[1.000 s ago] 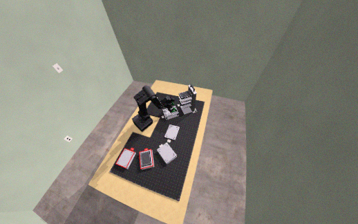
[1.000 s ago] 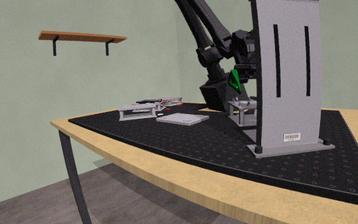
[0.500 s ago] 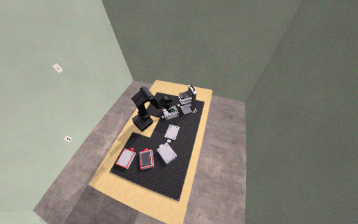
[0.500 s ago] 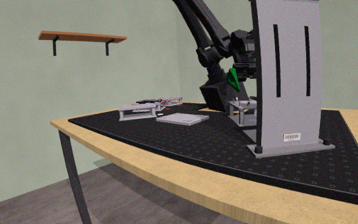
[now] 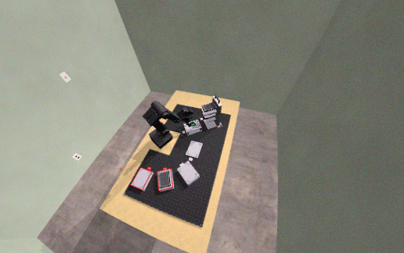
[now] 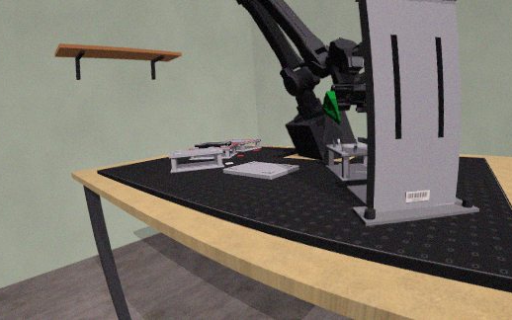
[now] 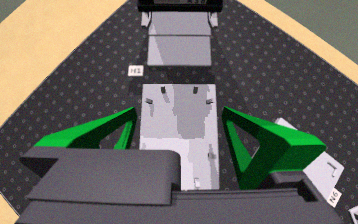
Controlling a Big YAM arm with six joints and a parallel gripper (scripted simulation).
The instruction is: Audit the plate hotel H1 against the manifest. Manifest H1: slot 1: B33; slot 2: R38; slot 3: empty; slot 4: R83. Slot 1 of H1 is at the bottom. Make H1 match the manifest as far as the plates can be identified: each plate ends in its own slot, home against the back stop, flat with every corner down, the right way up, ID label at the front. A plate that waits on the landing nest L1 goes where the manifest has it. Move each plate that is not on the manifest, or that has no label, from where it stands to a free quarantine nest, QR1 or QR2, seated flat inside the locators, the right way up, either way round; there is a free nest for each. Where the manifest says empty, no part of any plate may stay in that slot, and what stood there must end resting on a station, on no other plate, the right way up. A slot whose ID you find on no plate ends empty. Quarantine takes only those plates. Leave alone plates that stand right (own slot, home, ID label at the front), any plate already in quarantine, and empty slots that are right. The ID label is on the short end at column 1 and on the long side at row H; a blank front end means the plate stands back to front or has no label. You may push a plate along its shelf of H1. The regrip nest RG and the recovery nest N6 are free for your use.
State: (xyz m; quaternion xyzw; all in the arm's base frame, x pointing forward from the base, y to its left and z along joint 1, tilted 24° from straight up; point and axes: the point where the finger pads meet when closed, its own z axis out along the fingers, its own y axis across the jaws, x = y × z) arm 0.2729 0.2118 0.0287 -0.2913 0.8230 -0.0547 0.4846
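My gripper [image 7: 179,111] is open and empty, its green fingers spread over a bare grey nest [image 7: 180,125] with small locators. It also shows in the top view [image 5: 191,124] and in the exterior view [image 6: 332,106]. The plate hotel H1 [image 5: 210,110] stands just beyond; its floor tag H1 [image 7: 135,70] lies at the left. At the top edge of the wrist view a dark plate [image 7: 180,4] sits in a hotel shelf with a label strip facing me; I cannot read it. The hotel's grey back panel [image 6: 411,109] hides its shelves in the exterior view.
Two red-edged quarantine nests lie at the near end: the left one [image 5: 142,179] looks light grey, the right one [image 5: 164,179] holds a dark plate. A raised grey nest [image 5: 188,172] and a flat grey one [image 5: 194,149] lie between. The N6 tag [image 7: 333,196] is at my right.
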